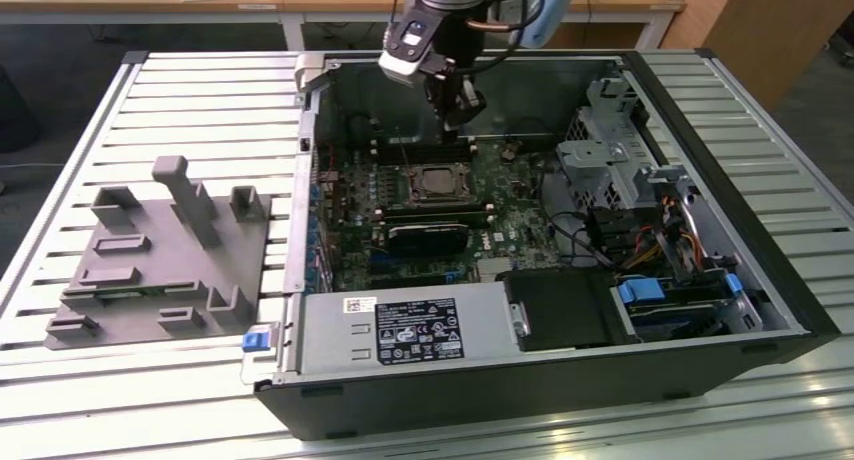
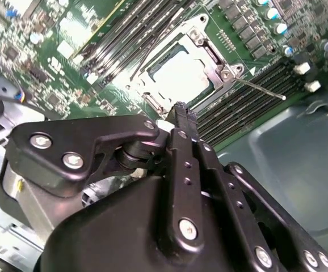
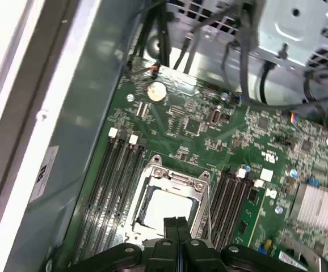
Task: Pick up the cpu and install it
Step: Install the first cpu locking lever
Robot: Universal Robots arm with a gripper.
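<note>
The cpu (image 1: 435, 184) is a pale silvery square lying inside the socket's metal frame (image 1: 435, 167) on the green motherboard (image 1: 514, 215), within the open computer case. In both wrist views the cpu (image 2: 178, 76) (image 3: 165, 207) shows bright inside the frame (image 2: 212, 54) (image 3: 172, 178). My gripper (image 1: 458, 130) hangs above the board, just behind the socket in the exterior view. Its two black fingers (image 2: 181, 113) (image 3: 177, 224) are pressed together with nothing between them, and they stand apart from the cpu.
A thin wire lever (image 2: 260, 89) sticks out beside the socket. Memory slots (image 3: 110, 192) flank it on both sides. A long black card (image 1: 430, 237), a power supply (image 1: 400, 332) and a drive cage (image 1: 607, 160) fill the case. A grey plastic tray (image 1: 160, 265) sits at the exterior view's left.
</note>
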